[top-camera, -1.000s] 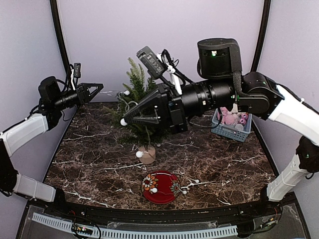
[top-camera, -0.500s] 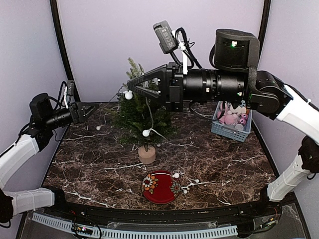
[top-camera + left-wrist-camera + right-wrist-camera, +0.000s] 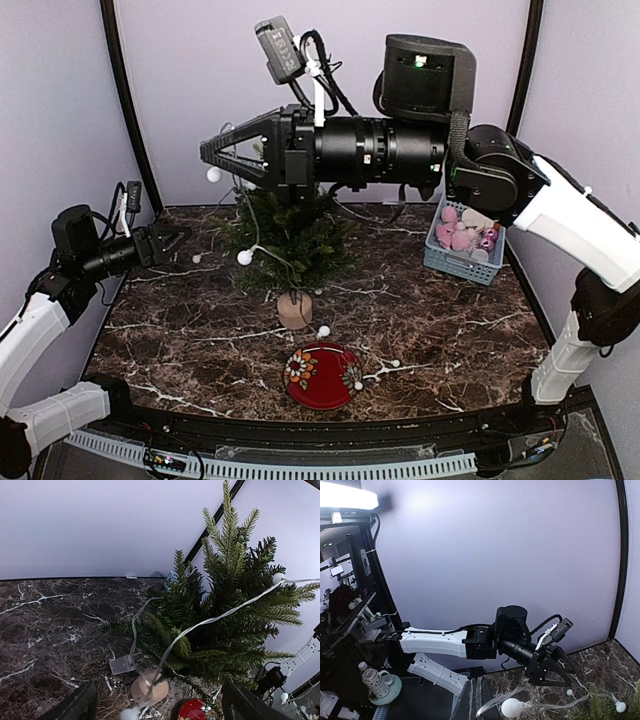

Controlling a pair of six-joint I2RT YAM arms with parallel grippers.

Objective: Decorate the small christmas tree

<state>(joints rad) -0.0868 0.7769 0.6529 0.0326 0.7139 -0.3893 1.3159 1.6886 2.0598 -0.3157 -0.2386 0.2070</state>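
The right pincer (image 3: 210, 152) is pressed together on the string of white bulb lights (image 3: 215, 619). It sits high above the table (image 3: 480, 330) at the tree's 11 o'clock in the top view, with one bulb (image 3: 213, 174) hanging just under its tip. The left pincer (image 3: 178, 238) hovers at the tree's 9 o'clock, fingers spread wide with nothing between them. The small christmas tree (image 3: 290, 230) stands upright at the middle back of the table, the string draped across its branches. A red plate (image 3: 322, 378) lies at its 6 o'clock and a blue basket (image 3: 462, 262) at its 3 o'clock.
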